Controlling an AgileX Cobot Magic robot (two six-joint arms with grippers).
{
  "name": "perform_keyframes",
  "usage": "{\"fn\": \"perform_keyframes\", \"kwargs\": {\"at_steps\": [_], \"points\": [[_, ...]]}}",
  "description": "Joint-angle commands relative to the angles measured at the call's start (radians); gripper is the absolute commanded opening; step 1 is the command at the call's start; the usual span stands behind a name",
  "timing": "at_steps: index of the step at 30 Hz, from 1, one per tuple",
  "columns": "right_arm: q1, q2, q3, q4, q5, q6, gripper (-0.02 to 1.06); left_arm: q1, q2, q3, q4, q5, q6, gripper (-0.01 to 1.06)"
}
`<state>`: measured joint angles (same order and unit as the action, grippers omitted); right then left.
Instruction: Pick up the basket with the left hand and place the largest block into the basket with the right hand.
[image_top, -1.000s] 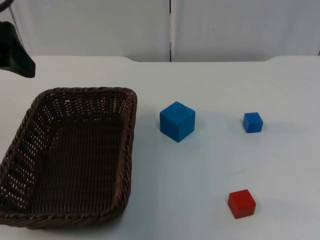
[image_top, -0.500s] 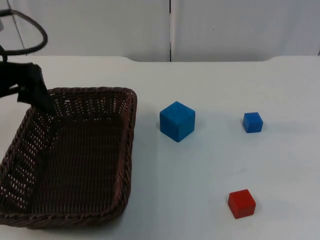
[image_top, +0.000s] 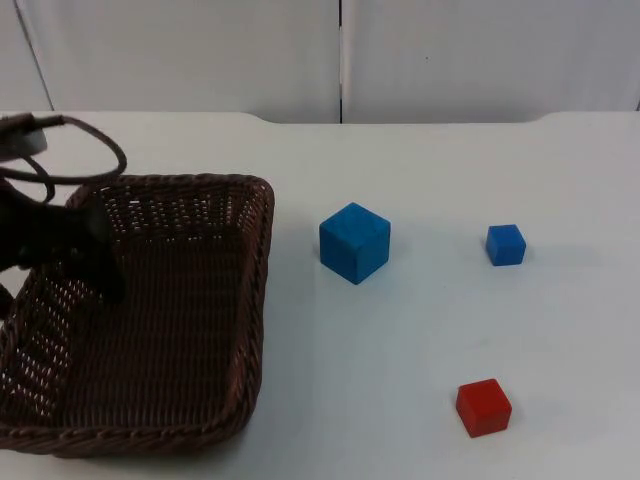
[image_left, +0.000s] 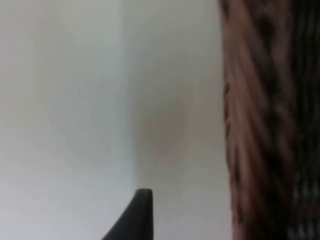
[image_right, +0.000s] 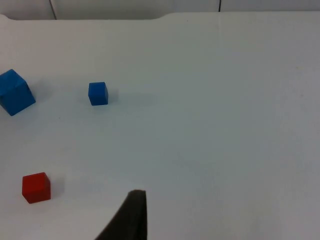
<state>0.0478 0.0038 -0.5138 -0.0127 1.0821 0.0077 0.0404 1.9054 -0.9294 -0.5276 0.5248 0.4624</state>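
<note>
Three blocks are seen on the white table (image_top: 420, 330), all to the right of the dark wicker basket (image_top: 190, 330): a large blue block (image_top: 354, 242) nearest the basket's right wall, a small blue block (image_top: 505, 244) further out, well apart from it, and a red block (image_top: 484, 407) further from the basket and nearer the camera. The basket rests flat on the table; its near-left corner is cut off by the picture edge. The left gripper (image_top: 100, 270) is seen over the basket's left wall, near the far-left corner, but its fingers merge with the dark weave, so whether they are parted or clenched cannot be told. From the left wrist, the basket's rim (image_left: 260, 130) is made out only as a blurred brown band beside bare table, with one black fingertip (image_left: 137, 215) apart from it. From the right wrist, the three blocks are seen apart from a single black fingertip (image_right: 131, 215); the right arm waits, and its pincer's state cannot be told.
</note>
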Motion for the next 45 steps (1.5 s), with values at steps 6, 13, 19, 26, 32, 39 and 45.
{"fn": "perform_keyframes", "kwargs": {"at_steps": [6,13,19,26,32,39,45], "points": [[-0.009,-0.004,-0.002,-0.003,-0.004,0.003,1.05,0.001,0.050,-0.007,-0.019,-0.020,0.027,1.05],[-0.009,-0.004,-0.002,-0.003,-0.004,0.003,1.05,0.001,0.050,-0.010,-0.022,-0.020,0.029,0.96],[-0.009,-0.004,-0.002,-0.003,-0.004,0.003,1.05,0.001,0.050,-0.012,-0.042,-0.017,0.025,0.61],[-0.009,-0.004,-0.002,-0.003,-0.004,0.003,1.05,0.001,0.025,-0.012,-0.080,0.014,0.014,0.07],[-0.009,-0.004,-0.002,-0.003,-0.004,0.003,1.05,0.001,-0.065,-0.012,-0.118,0.053,0.011,0.00],[-0.009,-0.004,-0.002,-0.003,-0.004,0.003,1.05,0.001,-0.188,-0.012,-0.120,0.142,-0.008,0.00],[-0.009,-0.004,-0.002,-0.003,-0.004,0.003,1.05,0.001,-0.279,-0.012,-0.118,0.210,-0.026,0.00]]}}
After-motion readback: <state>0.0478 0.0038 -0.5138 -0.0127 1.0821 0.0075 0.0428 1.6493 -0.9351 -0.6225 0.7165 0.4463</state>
